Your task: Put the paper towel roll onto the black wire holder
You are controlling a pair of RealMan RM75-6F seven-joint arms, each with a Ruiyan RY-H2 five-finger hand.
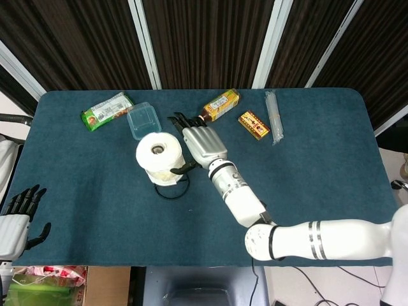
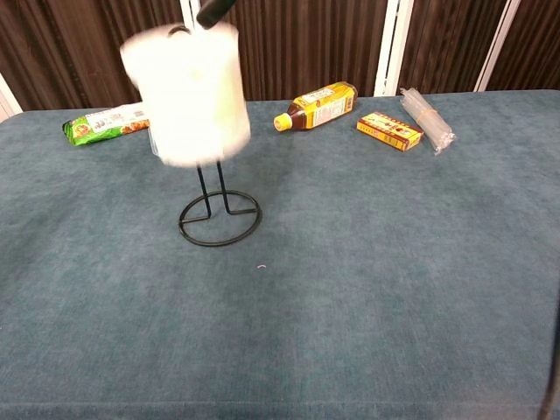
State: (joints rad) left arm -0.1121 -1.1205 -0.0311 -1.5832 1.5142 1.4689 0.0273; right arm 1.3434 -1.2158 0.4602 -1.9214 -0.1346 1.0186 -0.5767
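Over the holder (image 2: pixel 220 217) the roll (image 2: pixel 187 94) sits threaded, mid-slide; right hand (image 1: pixel 201 144) spread, released; next, withdraw clear.

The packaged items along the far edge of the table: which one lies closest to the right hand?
The yellow-labelled bottle lying on its side, just beyond the right hand. The orange box, clear plastic sleeve and green packet lie farther away.

Soft white paper towel roll (image 1: pixel 159 155), thin black wire holder (image 2: pixel 220 219), matt blue cloth table (image 1: pixel 319 172).
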